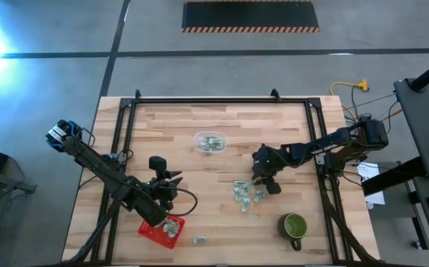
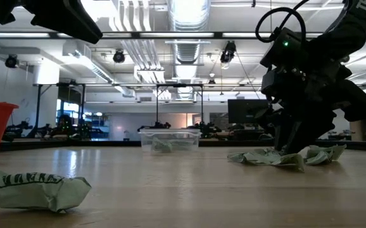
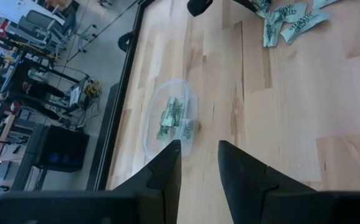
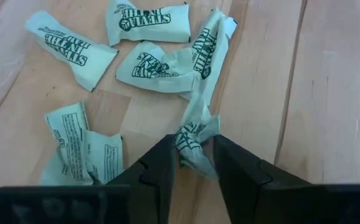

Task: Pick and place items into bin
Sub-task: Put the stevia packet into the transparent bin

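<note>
Several pale green-and-white packets point(image 1: 244, 194) lie in a loose pile on the wooden table, right of centre; they also show in the right wrist view point(image 4: 149, 65) and as packets point(image 2: 284, 158) in the low view. My right gripper point(image 4: 192, 146) is down at the pile's far edge point(image 1: 261, 182), shut on one packet. A red bin point(image 1: 161, 228) near the near-left edge holds a few packets. My left gripper point(image 3: 198, 149) hovers above the table beside the bin point(image 1: 171, 178), open and empty. My right gripper pinches one crumpled packet by its twisted near end point(image 4: 189, 134) between the two fingers, coming from above and pointing down. The packet's other end point(image 4: 211, 37) stretches away and lies against its neighbours in the pile on the table.
A clear round tub point(image 1: 210, 142) with a few packets stands toward the far middle. A green mug point(image 1: 295, 226) sits near the near-right corner. One stray packet point(image 1: 200, 239) lies right of the red bin. Black rails point(image 1: 222, 100) frame the table.
</note>
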Robot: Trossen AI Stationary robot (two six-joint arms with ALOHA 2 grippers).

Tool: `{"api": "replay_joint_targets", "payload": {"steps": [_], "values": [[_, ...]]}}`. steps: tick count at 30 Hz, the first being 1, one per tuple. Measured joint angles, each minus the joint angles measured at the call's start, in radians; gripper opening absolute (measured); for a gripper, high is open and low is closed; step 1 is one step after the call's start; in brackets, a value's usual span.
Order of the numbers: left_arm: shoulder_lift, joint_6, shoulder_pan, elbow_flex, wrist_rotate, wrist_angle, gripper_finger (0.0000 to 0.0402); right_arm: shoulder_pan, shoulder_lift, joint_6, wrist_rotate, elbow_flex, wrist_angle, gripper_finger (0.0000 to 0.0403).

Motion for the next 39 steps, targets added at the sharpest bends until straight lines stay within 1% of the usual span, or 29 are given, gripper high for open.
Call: {"api": "replay_joint_targets", "payload": {"steps": [6, 8, 16, 18, 20, 22, 24, 30, 35, 39], "values": [[0.0, 0.0, 0.0, -0.001, 0.0, 0.0, 0.0089, 0.0, -0.004, -0.028, -0.001, -0.001, -0.005, 0.0029], [0.0, 0.002, 0.0, -0.002, 0.0, 0.0, 0.0089, 0.0, -0.005, -0.039, -0.001, -0.001, -0.005, 0.0015], [0.0, 0.003, 0.0, -0.003, 0.0, 0.001, 0.0089, -0.008, -0.014, -0.08, 0.021, 0.054, -0.044, 0.0015], [0.0, 0.003, 0.0, -0.003, 0.0, 0.001, 0.0089, -0.013, -0.027, -0.097, 0.062, 0.087, -0.075, 0.0015], [0.0, 0.003, 0.0, -0.004, 0.0, 0.002, 0.0089, -0.018, -0.042, -0.126, 0.129, 0.121, -0.1, 0.0015], [0.0, 0.004, 0.0, -0.005, 0.0, -0.001, 0.0089, -0.028, -0.053, -0.167, 0.198, 0.151, -0.094, 0.0015], [0.0, 0.004, 0.0, -0.004, 0.0, 0.0, 0.0089, -0.042, -0.058, -0.204, 0.229, 0.181, -0.068, 0.0015], [0.0, 0.004, 0.0, -0.005, 0.0, 0.001, 0.0089, -0.102, -0.039, -0.271, 0.231, 0.254, 0.101, 0.0015], [0.0, 0.004, 0.0, -0.005, 0.0, 0.005, 0.0089, -0.152, 0.012, -0.273, 0.227, 0.31, 0.127, 0.0015], [-0.002, 0.006, 0.0, -0.005, 0.0, 0.003, 0.0089, -0.182, 0.092, -0.272, 0.217, 0.343, 0.16, 0.0015]]}}
